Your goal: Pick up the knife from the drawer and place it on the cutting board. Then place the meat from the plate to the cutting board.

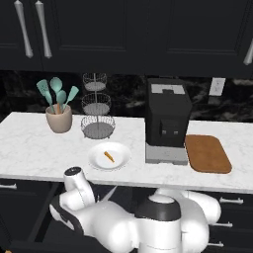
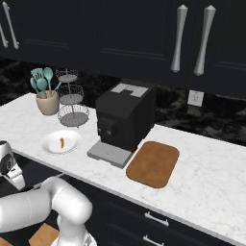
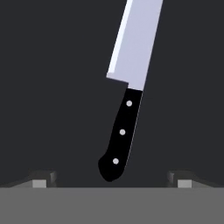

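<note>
In the hand view the knife [image 3: 127,100] lies flat on the dark floor of the open drawer [image 3: 52,87], with its silver-grey blade toward the top and its black riveted handle toward the bottom. My gripper [image 3: 111,181] hangs just above the handle's end, open, one fingertip [image 3: 43,179] on each side and well apart from it. The arm bends down below the counter edge into the drawer [image 1: 42,225]. The brown cutting board [image 1: 207,153] [image 2: 153,163] lies bare, right of the coffee machine. A small orange meat strip [image 1: 109,157] [image 2: 61,142] rests on the white plate [image 1: 96,159] [image 2: 50,144].
The black coffee machine [image 1: 167,123] stands between plate and board. A wire tiered basket [image 1: 97,113] and a crock of teal utensils [image 1: 59,118] sit behind the plate. Dark upper cabinets hang overhead. The marble counter edge [image 1: 29,173] overhangs the drawer.
</note>
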Controlling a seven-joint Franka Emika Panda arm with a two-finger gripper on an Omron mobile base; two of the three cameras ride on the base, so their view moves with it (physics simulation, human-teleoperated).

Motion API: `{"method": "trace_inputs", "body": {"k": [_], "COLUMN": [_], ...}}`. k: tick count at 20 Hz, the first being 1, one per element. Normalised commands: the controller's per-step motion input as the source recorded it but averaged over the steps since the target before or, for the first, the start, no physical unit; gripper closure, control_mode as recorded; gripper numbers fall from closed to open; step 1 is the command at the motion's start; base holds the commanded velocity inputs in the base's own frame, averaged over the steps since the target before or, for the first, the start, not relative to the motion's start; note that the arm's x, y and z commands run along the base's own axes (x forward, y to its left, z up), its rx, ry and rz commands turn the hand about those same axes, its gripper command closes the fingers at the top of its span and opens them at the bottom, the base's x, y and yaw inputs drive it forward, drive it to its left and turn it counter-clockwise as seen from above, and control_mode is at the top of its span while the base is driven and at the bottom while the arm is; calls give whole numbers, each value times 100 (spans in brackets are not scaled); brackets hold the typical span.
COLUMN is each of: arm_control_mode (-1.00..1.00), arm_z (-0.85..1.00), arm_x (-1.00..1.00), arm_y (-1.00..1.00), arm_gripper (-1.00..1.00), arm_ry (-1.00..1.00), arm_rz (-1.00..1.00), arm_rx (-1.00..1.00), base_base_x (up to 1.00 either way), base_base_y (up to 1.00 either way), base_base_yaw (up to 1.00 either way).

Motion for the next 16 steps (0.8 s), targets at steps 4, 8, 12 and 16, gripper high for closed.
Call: {"method": "trace_inputs", "body": {"k": [4,8,12,16], "arm_control_mode": [-100,-100,-100,-100], "arm_z": [-35,-34,-40,-51], "arm_x": [0,0,3,13], "arm_y": [0,0,0,0], "arm_gripper": [-100,-100,-100,-100], "arm_ry": [-1,-3,-6,-11], "arm_rz": [0,0,0,0], "arm_rx": [-2,0,0,-1], "base_base_x": [0,0,0,0], "base_base_y": [0,0,0,0], "base_base_yaw": [0,0,0,0]}}
